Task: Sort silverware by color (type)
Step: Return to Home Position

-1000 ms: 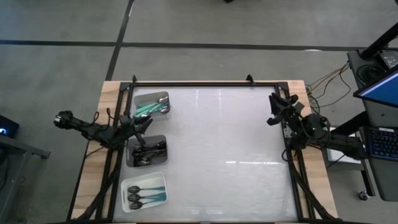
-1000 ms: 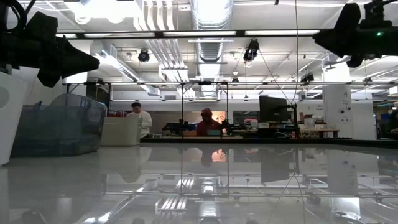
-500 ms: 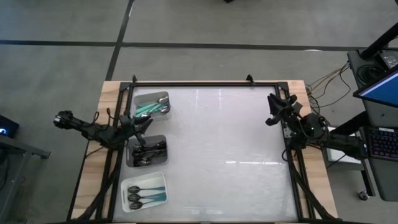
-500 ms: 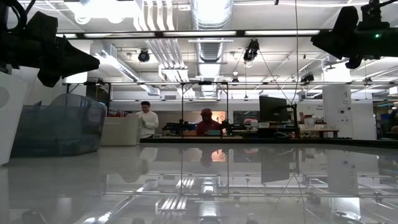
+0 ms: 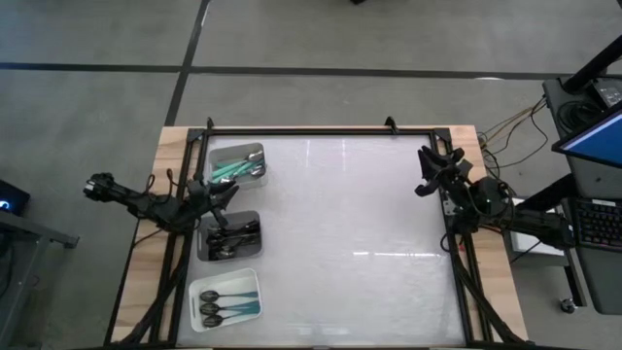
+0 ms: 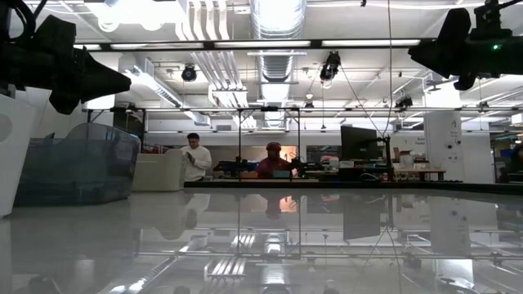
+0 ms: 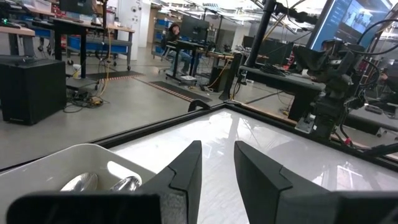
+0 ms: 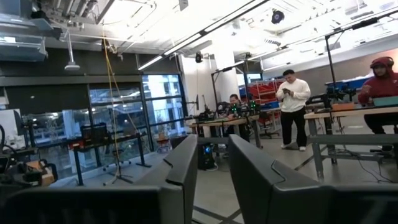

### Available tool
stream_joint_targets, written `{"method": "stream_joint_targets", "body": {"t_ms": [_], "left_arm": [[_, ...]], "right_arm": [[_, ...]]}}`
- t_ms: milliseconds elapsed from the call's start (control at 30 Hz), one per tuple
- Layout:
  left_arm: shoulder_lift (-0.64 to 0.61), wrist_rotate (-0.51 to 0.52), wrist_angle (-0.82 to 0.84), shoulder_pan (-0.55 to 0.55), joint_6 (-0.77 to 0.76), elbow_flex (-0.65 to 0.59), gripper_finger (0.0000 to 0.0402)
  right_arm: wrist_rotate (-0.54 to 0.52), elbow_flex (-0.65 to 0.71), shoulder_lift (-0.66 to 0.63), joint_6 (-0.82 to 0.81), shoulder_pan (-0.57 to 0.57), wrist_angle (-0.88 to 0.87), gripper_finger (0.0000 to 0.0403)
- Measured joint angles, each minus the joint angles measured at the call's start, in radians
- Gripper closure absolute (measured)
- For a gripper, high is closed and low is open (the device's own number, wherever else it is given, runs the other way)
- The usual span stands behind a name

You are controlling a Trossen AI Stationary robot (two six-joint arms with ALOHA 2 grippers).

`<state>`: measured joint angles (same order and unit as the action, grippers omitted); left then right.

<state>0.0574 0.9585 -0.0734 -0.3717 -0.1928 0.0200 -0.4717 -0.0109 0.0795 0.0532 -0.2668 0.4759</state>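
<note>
In the high view, three trays stand in a column along the table's left edge. The far tray (image 5: 236, 163) holds teal-handled spoons (image 5: 229, 168). The middle tray (image 5: 230, 237) holds black-handled spoons (image 5: 233, 235). The near white tray (image 5: 225, 296) holds three spoons (image 5: 222, 299) lying side by side. My left gripper (image 5: 224, 192) hovers open between the far and middle trays, touching nothing. In the left wrist view its fingers (image 7: 217, 163) stand apart above a white tray wall (image 7: 74, 158) with shiny bowls (image 7: 102, 183) inside. My right gripper (image 5: 425, 171) hangs open over the table's right edge, empty (image 8: 212, 163).
The white tabletop (image 5: 340, 224) stretches between the two arms inside a black frame (image 5: 321, 130). In the low view both grippers hang high, the left one (image 6: 82, 77) and the right one (image 6: 449, 51), with tray walls (image 6: 78, 167) at the left. People stand far off in the room behind.
</note>
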Motion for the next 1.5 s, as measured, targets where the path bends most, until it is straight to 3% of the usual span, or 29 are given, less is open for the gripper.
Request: {"method": "stream_joint_targets", "body": {"t_ms": [1500], "left_arm": [[0.000, 0.000, 0.000, 0.000, 0.000, 0.000, 0.0324]], "right_arm": [[0.000, 0.001, 0.000, 0.000, 0.000, 0.000, 0.0324]]}}
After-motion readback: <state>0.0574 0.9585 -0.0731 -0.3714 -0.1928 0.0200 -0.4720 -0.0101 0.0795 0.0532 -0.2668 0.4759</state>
